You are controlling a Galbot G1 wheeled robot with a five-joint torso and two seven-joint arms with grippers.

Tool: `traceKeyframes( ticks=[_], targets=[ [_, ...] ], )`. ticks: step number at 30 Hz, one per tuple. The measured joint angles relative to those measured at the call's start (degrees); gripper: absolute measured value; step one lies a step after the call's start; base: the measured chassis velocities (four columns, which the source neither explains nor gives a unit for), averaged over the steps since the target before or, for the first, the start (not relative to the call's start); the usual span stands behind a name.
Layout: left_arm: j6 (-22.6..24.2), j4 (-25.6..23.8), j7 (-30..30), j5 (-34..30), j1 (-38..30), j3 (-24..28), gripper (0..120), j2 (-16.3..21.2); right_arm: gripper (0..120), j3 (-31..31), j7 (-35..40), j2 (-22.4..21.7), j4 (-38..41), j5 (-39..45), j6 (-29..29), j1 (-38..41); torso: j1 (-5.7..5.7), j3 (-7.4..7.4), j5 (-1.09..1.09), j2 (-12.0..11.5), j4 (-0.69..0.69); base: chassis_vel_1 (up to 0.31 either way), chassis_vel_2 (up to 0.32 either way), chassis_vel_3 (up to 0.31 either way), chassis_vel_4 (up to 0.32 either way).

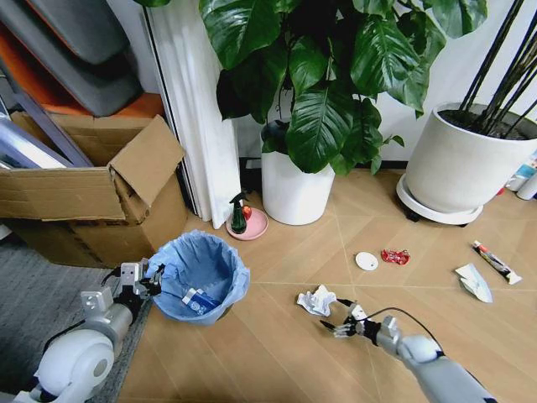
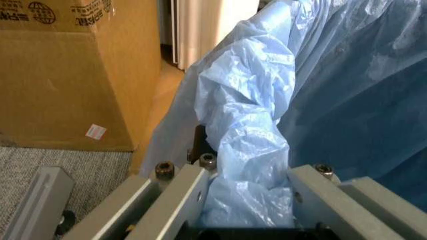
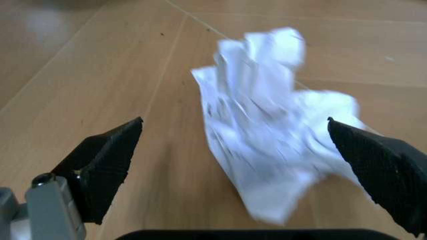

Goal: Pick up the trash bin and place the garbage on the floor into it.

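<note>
The trash bin [image 1: 201,281], black with a crinkled light-blue bag [image 2: 253,115], stands on the floor [image 1: 277,353] at the carpet's edge. A blue-white carton [image 1: 200,302] lies inside it. My left gripper [image 1: 151,281] [image 2: 247,200] is shut on the bin's bag-covered rim. My right gripper [image 1: 340,319] [image 3: 243,150] hangs low and open, its black pads [image 3: 107,160] on either side of the crumpled white paper [image 1: 317,300] [image 3: 267,135]. Farther right lie a white disc [image 1: 367,261], a red wrapper [image 1: 394,256], a tube [image 1: 495,262] and a white scrap [image 1: 474,283].
An open cardboard box [image 1: 92,201] stands just behind the bin on the left. Two big white plant pots [image 1: 294,189] [image 1: 457,168] line the wall, with a green spray bottle [image 1: 239,217] on a pink dish between box and pot. Grey carpet [image 1: 33,285] lies at the left.
</note>
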Motion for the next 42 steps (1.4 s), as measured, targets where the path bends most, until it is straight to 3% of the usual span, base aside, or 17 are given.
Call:
traceKeyframes(
  ticks=[2, 5, 6, 8, 10, 12, 16, 19, 30, 38, 41, 42],
  targets=[
    [0.00, 0.01, -0.01, 0.00, -0.02, 0.05, 1, -0.07, 100, -0.11, -0.12, 1.30, -1.39, -1.01, 0.28, 1.17, 0.00, 0.00, -0.01, 0.00, -0.01, 0.000, 0.000, 0.000, 0.000],
    [0.00, 0.02, -0.05, 0.00, -0.02, 0.09, 1, -0.17, 90, -0.22, -0.49, 3.56, -4.16, -3.04, 0.87, 3.49, 0.00, 0.00, 0.03, 0.00, 0.01, 0.000, 0.000, 0.000, 0.000],
    [0.00, 0.02, -0.05, 0.00, -0.02, 0.09, 1, -0.17, 90, -0.22, -0.49, 3.56, -4.16, -3.04, 0.87, 3.49, 0.00, 0.00, 0.03, 0.00, 0.01, 0.000, 0.000, 0.000, 0.000],
    [0.00, 0.01, -0.08, 0.00, -0.02, 0.10, 1, -0.18, 79, -0.26, -0.43, 3.83, -4.69, -3.57, 1.05, 3.99, 0.00, 0.00, -0.02, 0.00, 0.01, 0.000, 0.000, 0.000, 0.000],
    [0.00, 0.01, -0.08, 0.00, -0.02, 0.10, 1, -0.18, 79, -0.26, -0.43, 3.83, -4.72, -3.59, 1.05, 4.00, 0.00, 0.00, -0.02, 0.00, 0.01, 0.000, 0.000, 0.000, 0.000],
    [0.00, 0.01, -0.08, 0.00, -0.03, 0.10, 1, -0.18, 64, -0.26, -0.21, 4.00, -5.28, -4.17, 1.23, 4.42, 0.00, 0.00, 0.00, 0.00, -0.03, 0.000, 0.000, 0.000, 0.000],
    [0.00, 0.01, -0.08, 0.00, -0.05, 0.13, 1, -0.22, 54, -0.21, 0.04, 4.27, -5.67, -4.45, 1.38, 4.86, 0.00, 0.00, 0.00, 0.00, -0.02, 0.000, 0.000, 0.000, 0.000],
    [0.01, 0.01, -0.07, 0.00, -0.08, 0.16, 1, -0.29, 38, -0.28, 0.32, 4.56, -6.18, -4.58, 1.47, 5.50, 0.00, 0.00, 0.01, 0.00, 0.00, 0.000, 0.000, 0.000, 0.000],
    [0.01, 0.10, 0.17, 0.10, -0.07, 0.60, 1, -0.48, 0, -0.13, 0.44, 4.15, -6.63, -4.36, 1.70, 5.72, 0.00, 0.00, 0.01, 0.00, -0.01, 0.000, 0.000, 0.000, 0.000],
    [-0.13, 0.82, 0.66, 0.24, -0.10, 1.19, 1, 0.00, 0, 0.20, 0.29, 1.83, -3.30, -0.31, 1.64, 4.23, 0.00, 0.00, 0.02, 0.00, -0.01, 0.000, 0.000, 0.000, 0.000],
    [-0.33, 1.52, 1.13, 0.24, -0.27, 1.99, 1, 1.26, 0, -0.50, -2.91, -0.69, 3.26, 10.21, 3.36, 4.18, 0.00, 0.00, 0.00, 0.00, -0.04, 0.000, 0.000, 0.000, 0.000],
    [-0.33, 1.52, 1.13, 0.24, -0.27, 1.99, 1, 1.26, 0, -0.50, -2.91, -0.69, 3.26, 10.21, 3.36, 4.18, 0.00, 0.00, 0.00, 0.00, -0.04, 0.000, 0.000, 0.000, 0.000]
  ],
)
